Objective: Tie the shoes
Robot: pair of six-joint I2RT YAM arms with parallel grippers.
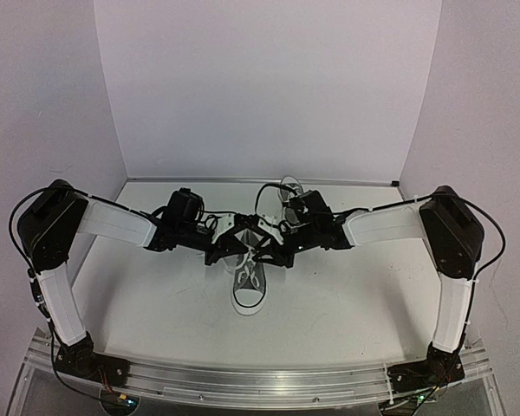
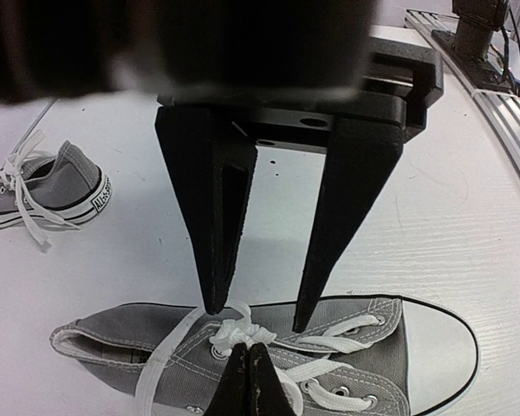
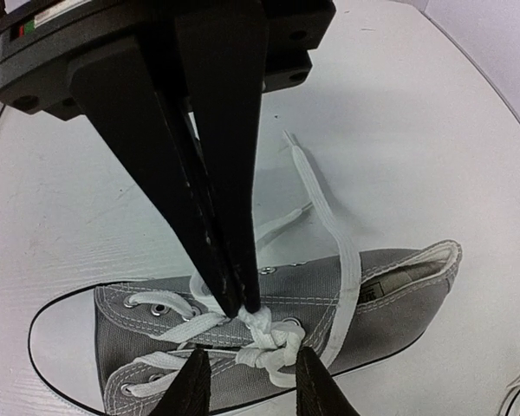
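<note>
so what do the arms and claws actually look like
Both the left arm and right arm have white boxy links between bulky black joints, with thin black cables looping past the shoulders. Their bases sit on a silver aluminium rail. The left claw and right claw are matte black, each with two long tapering fingers.

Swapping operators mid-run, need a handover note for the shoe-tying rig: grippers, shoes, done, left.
Left gripper: open, tips straddling the knot on the near shoe.
Right gripper: shut, seemingly pinching the edge of that knot.
Near shoe: centre of the table, toe toward the arm bases. Far shoe: behind it, no gripper on it.
Done: a small knot sits at the top eyelets. No bow visible. Two lace ends lie loose on the table.
Left: form and tighten the bow, then check the far shoe; I cannot tell whether it is tied.
</note>
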